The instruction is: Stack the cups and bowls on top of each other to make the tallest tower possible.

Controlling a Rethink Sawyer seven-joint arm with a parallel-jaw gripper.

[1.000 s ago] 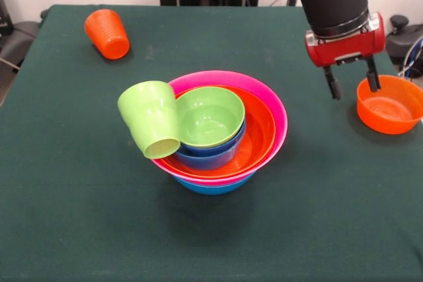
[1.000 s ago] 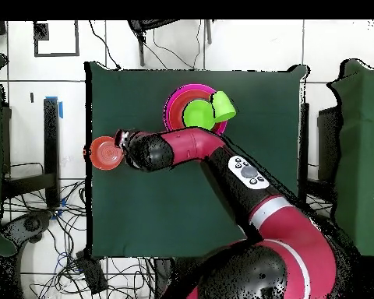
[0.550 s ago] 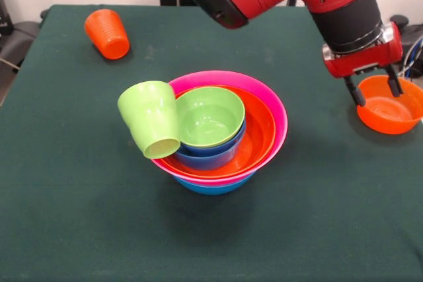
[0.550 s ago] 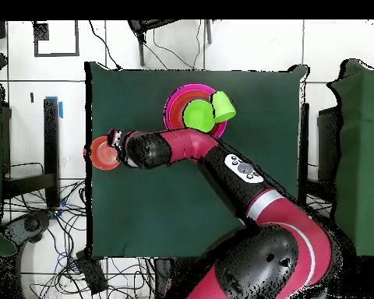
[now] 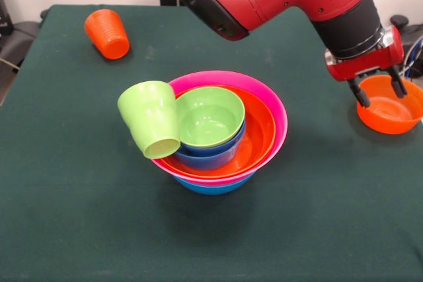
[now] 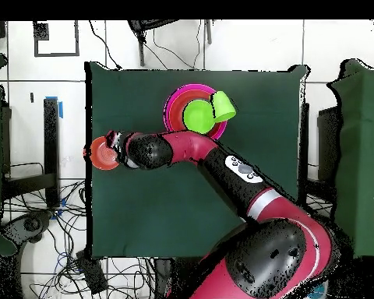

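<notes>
Two pieces remain off the tower while the tool reaches the small orange bowl.
From left to right on the table (image 5: 79, 229): the orange ribbed cup (image 5: 107, 33) lies on its side, well apart; the tower (image 5: 221, 133) nests blue, pink, orange, small blue and lime-green bowls, with the lime-green cup (image 5: 151, 119) tilted against its rim, not seated; the small orange bowl (image 5: 390, 105) stands alone. The tool (image 5: 378, 94) is spread open, fingers still above that bowl's left rim, gripping nothing yet.
</notes>
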